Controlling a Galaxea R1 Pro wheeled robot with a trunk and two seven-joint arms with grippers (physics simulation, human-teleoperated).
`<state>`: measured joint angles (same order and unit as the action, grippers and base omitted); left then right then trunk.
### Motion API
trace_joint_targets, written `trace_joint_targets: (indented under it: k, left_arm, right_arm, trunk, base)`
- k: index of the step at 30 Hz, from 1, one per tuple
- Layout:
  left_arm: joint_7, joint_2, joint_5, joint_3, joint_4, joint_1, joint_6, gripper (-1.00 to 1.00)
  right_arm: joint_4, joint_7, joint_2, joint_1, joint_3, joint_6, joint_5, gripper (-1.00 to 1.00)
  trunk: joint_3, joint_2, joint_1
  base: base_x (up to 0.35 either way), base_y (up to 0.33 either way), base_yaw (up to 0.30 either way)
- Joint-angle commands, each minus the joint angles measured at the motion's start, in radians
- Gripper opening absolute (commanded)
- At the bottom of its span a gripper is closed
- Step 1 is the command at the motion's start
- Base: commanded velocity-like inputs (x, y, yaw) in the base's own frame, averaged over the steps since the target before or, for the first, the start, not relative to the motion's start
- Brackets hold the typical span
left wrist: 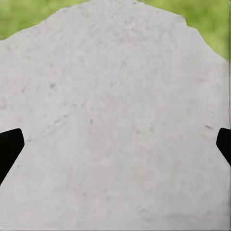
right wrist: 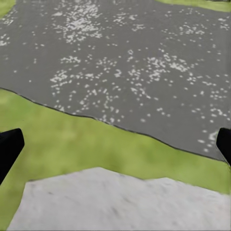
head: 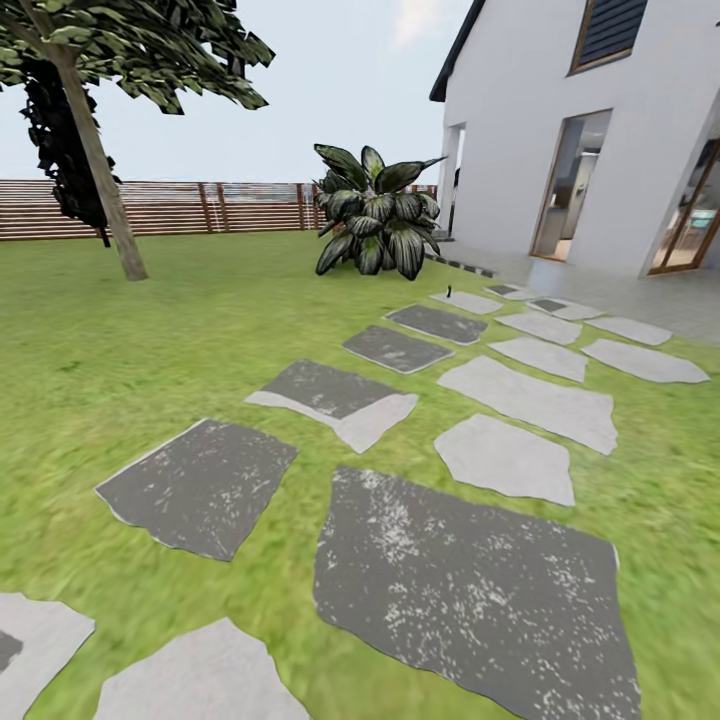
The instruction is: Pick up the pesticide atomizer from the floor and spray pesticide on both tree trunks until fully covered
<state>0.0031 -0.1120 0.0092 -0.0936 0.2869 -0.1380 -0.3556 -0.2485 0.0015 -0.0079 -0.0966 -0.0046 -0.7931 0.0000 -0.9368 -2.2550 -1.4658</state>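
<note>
Both grippers—left gripper (left wrist: 115,144), right gripper (right wrist: 115,144)—spread wide, empty, above grey paving slabs (head: 470,590); the leaning grey-brown tree trunk (head: 100,170) stands far off—risk: passing the atomizer unseen.

The robot's body shows as fingertips alone. In the left wrist view, the left gripper (left wrist: 115,147) shows two plain black fingertips (left wrist: 8,149), one at 9 o'clock and the other at 3 o'clock. Each is a flat, matte black wedge with a slanted edge, with no screws, cables or markings to be seen. In the right wrist view, the right gripper (right wrist: 115,147) looks the same: two black, angular fingertips (right wrist: 8,149) at 9 and 3 o'clock, smooth and unmarked, cut off by the picture's borders.
</note>
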Motion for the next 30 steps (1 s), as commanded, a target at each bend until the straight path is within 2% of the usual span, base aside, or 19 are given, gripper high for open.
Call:
trace_joint_targets:
  k: [1, 30]
  left_arm:
    - [0.0, 0.0, 0.0, 0.0, 0.0, 0.0, 0.0, 1.0]
    - [0.0, 0.0, 0.0, 0.0, 0.0, 0.0, 0.001, 1.0]
  right_arm:
    - [0.0, 0.0, 0.0, 0.0, 0.0, 0.0, 0.0, 1.0]
    - [0.0, 0.0, 0.0, 0.0, 0.0, 0.0, 0.0, 1.0]
  trunk:
    - [0.0, 0.0, 0.0]
    - [0.0, 0.0, 0.0]
  base:
    - [0.338, -0.098, 0.0]
    - [0.338, -0.02, 0.0]
